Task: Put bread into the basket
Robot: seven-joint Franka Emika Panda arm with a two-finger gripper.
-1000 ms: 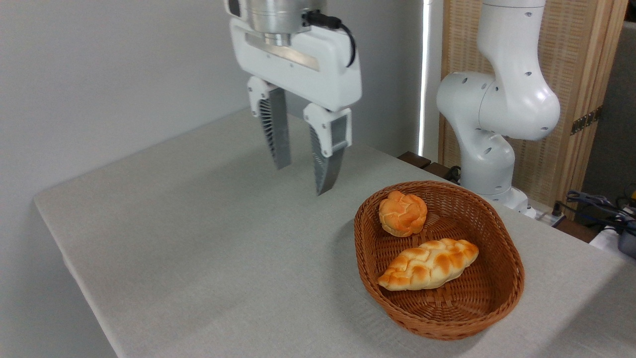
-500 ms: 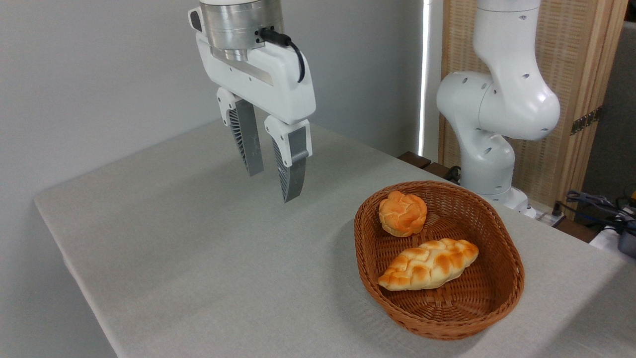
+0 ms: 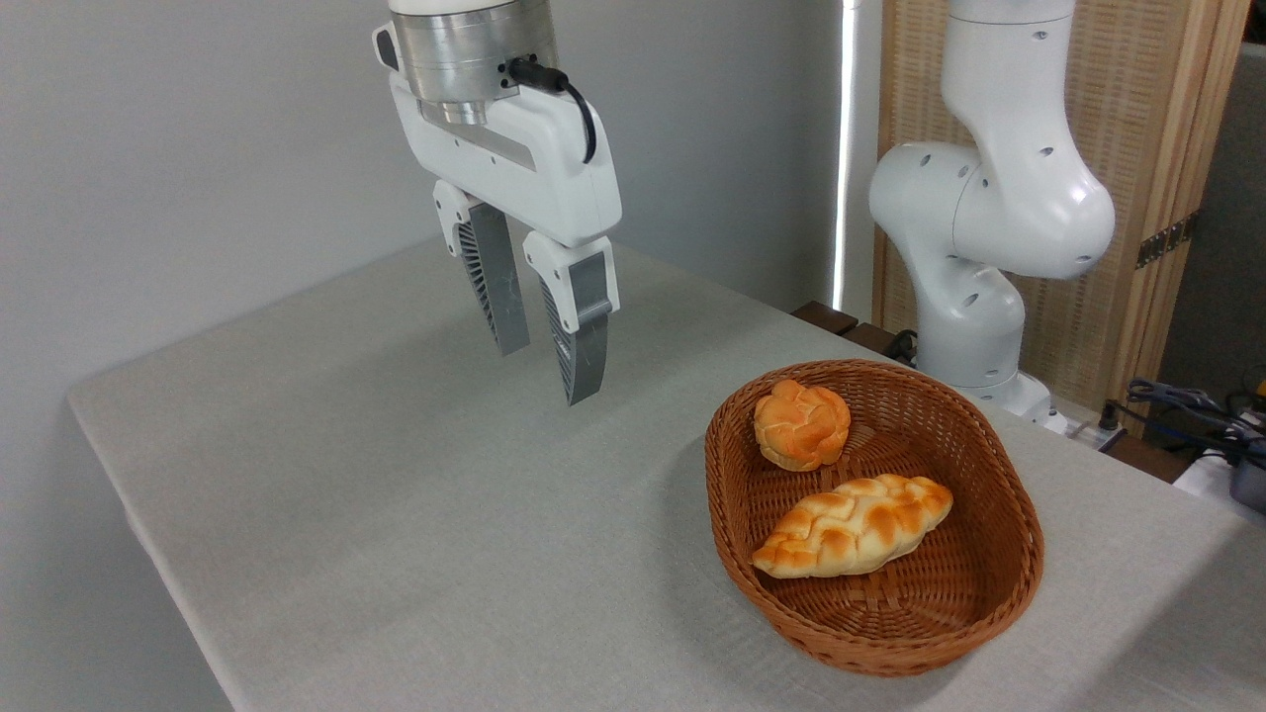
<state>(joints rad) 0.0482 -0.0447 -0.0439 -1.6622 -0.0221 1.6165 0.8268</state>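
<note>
The long braided loaf of bread (image 3: 853, 525), golden-orange on top and pale cream along its sides, lies inside the oval brown woven wicker basket (image 3: 999, 603), slanting across its floor with one pointed end toward the near left wall. Behind it in the same basket sits a small round orange bun (image 3: 801, 423), close to the loaf but apart from it. The basket stands on the right part of the grey cloth-covered worktop (image 3: 396, 514). Well to the left of the basket and above the worktop hangs the white two-finger gripper (image 3: 547, 364), its grey ribbed fingers (image 3: 584, 336) pointing down, a wide gap between them, holding nothing. The white robot arm's base (image 3: 974, 297) rises behind the basket
</note>
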